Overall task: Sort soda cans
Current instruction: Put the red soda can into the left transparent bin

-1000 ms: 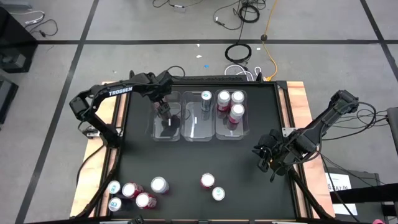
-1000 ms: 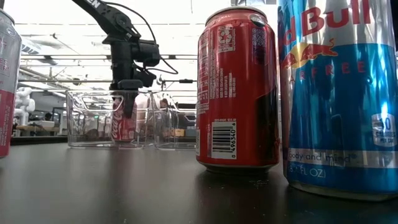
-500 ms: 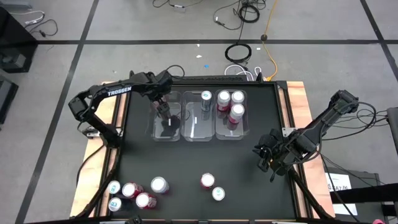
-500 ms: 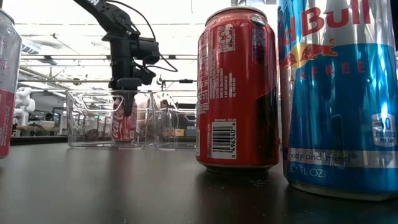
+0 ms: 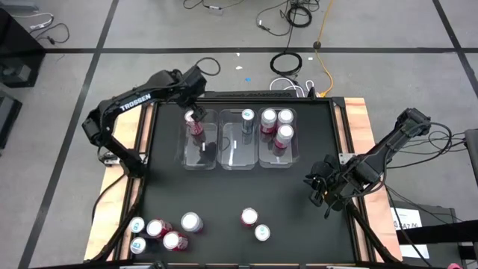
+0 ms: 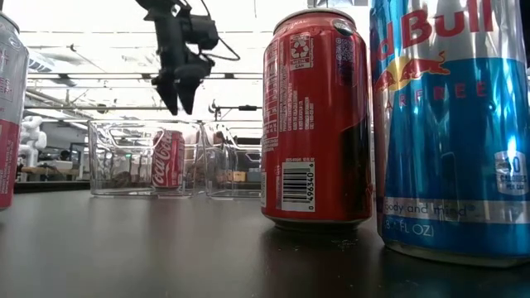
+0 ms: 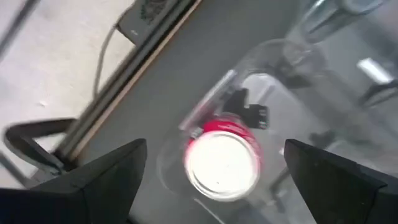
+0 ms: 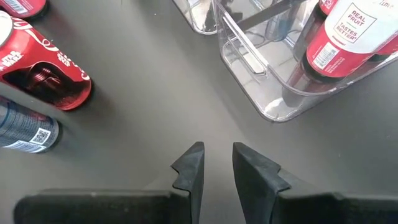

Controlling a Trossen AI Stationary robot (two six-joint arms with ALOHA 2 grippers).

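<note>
The left gripper (image 6: 178, 93) hangs above the left clear bin (image 5: 200, 153), its fingers spread wide, holding nothing. A red can (image 5: 193, 122) stands upright in that bin, toward 12 o'clock. The right gripper (image 5: 314, 187) waits at 3 o'clock on the bench (image 5: 224, 198), fingers nearly pressed together. More cans (image 5: 166, 231) stand at 7 o'clock.

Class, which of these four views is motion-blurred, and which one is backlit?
Left wrist view: smeared, the red silver-topped can in the clear plastic bin soft-edged. Low view: backlit by bright ceiling lights, the left gripper a dark silhouette.
</note>
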